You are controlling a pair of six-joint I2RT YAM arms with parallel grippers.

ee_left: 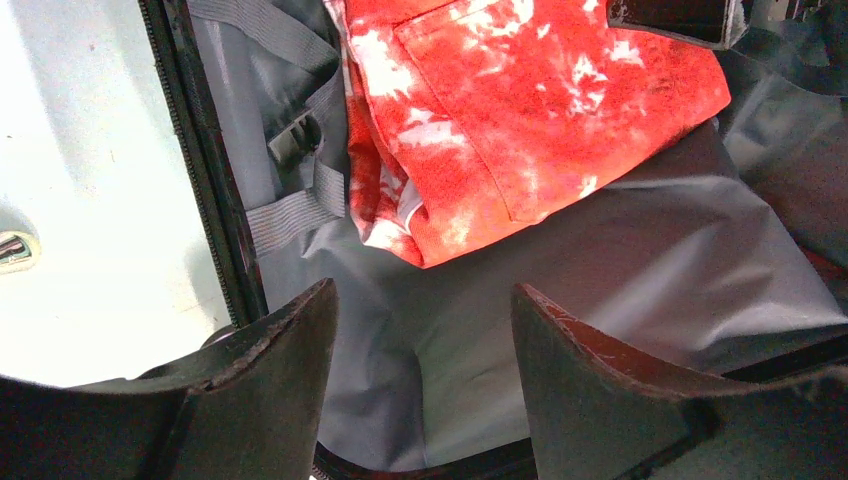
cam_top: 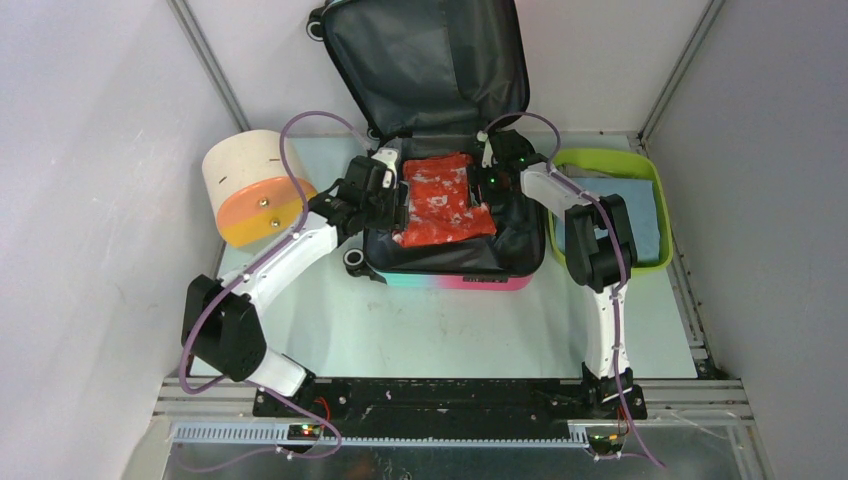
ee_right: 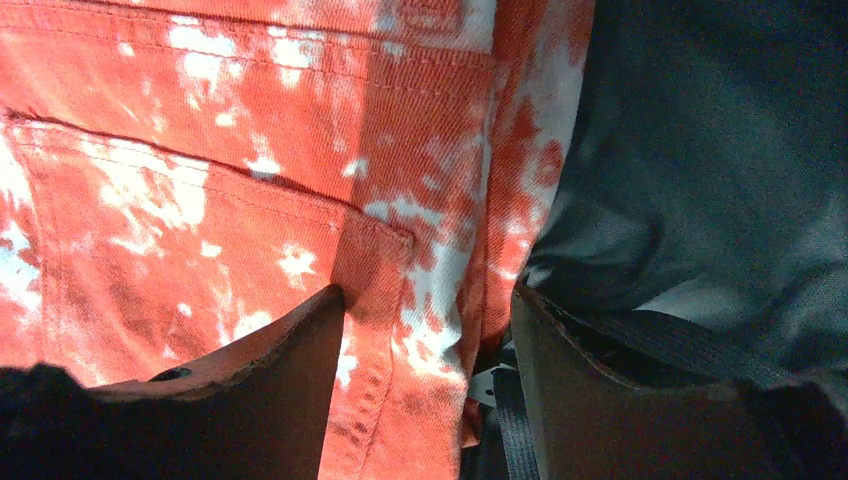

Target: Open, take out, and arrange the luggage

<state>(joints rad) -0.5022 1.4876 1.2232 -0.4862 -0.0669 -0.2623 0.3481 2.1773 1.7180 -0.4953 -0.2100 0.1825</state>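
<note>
**Left gripper** [ee_left: 425, 300]: fingers spread wide with nothing between them, poised over the bare grey lining [ee_left: 600, 260] just short of the near corner of a folded red-and-white mottled garment [ee_left: 520, 100]. Beside that corner lies a grey webbing strap [ee_left: 300, 205] with a buckle. A dark block [ee_left: 670, 18] is cut off by the upper edge and cannot be identified.

**Right gripper** [ee_right: 430, 300]: fingers likewise apart and gripping nothing. They straddle the garment's side edge, one finger [ee_right: 270, 370] over a stitched pocket and the other over a dark strap [ee_right: 680, 345] and the lining. Whether either tip touches the cloth cannot be told.

**The luggage** [cam_top: 450, 282]: it lies open at the far middle of the table [cam_top: 450, 330], base flat and lid [cam_top: 425, 60] propped up against the back wall. The frame crops the lid's top. The shell shows only as a narrow pink-to-teal band along the near side, too little to read any print. Black wheels [cam_top: 355, 260] sit on its left side. The garment rests in the base between the two grippers, and its lower layers are hidden.

**Surroundings**: a cream-and-orange cylinder [cam_top: 255, 185] stands to the left. To the right, a lime-green tub [cam_top: 600, 160] holds a blue item [cam_top: 640, 225] partly hidden by the right arm.
</note>
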